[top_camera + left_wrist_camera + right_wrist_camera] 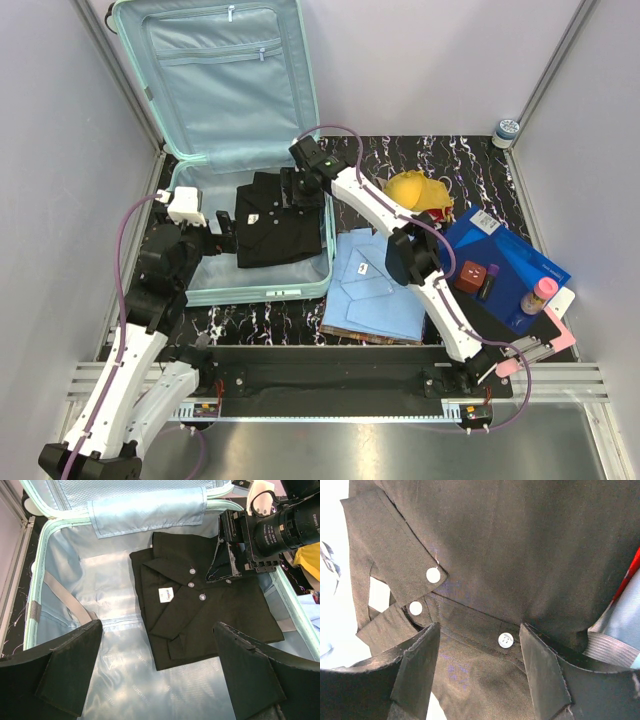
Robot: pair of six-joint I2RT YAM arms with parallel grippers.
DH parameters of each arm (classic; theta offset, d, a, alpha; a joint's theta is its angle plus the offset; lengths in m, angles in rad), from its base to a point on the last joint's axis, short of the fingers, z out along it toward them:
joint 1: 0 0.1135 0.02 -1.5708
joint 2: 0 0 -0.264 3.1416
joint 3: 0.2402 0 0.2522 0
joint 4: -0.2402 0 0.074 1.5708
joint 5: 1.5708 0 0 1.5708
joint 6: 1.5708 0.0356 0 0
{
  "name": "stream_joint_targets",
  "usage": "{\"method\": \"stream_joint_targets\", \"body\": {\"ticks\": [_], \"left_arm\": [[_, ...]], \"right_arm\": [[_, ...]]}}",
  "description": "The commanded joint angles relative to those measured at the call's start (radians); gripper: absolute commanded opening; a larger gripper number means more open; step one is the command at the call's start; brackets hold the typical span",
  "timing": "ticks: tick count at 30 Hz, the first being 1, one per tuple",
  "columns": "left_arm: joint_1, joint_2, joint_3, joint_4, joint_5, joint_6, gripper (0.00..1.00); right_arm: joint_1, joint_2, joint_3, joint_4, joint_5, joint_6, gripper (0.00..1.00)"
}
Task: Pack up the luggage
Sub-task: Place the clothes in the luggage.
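Mint-green hard shell, ribbed outside and lined with smooth pale teal cloth: the luggage (pixel 225 90) lies open, with its lid standing up at the back. Inside its lower half lies a folded black polo shirt (pixel 275 225).

The right gripper (pixel 479 630) is low over the shirt's button placket. Its jaws are apart, one on each side, and no cloth is pinched between them. The left gripper (pixel 157 627) hangs over the near left part of the luggage, spread wide and holding nothing.

I judge that the shell is stiff and rather light while nearly empty, and that its lining is slippery. To close it, the lid's free rim seems the best hold.

A small white label (pixel 166 594) sits at the collar, but its print is too small to read. A light blue shirt (pixel 378 285) waits just beside the luggage, on its right.
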Motion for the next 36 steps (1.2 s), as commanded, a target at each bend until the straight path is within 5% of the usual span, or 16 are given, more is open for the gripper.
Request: {"method": "stream_joint_targets", "body": {"ticks": [1,10,16,19,29,36], "left_arm": [[-0.004,-0.001,-0.007,0.031,0.000,-0.001,0.99],[-0.004,-0.001,-0.005,0.031,-0.003,-0.003,0.99],[-0.004,0.006,-0.002,0.038,0.008,-0.015,0.99],[-0.004,0.009,-0.002,0.041,0.009,-0.018,0.99],[-0.007,0.016,-0.003,0.041,0.031,-0.008,0.99],[-0.013,0.024,-0.003,0.042,0.051,-0.004,0.99]], "right_arm": [[-0.009,-0.008,-0.012,-0.120,0.032,-0.012,0.72],[-0.001,-0.137,0.080,-0.097,-0.171,-0.049,0.77],[-0.003,-0.315,0.013,-0.091,-0.147,-0.073,0.80],[-0.015,-0.428,-0.134,-0.089,-0.096,-0.089,0.81],[-0.196,-1.013,-1.157,0.099,-0.025,0.042,0.81],[-0.328,-1.246,-1.464,0.070,-0.037,0.083,0.78]]}}
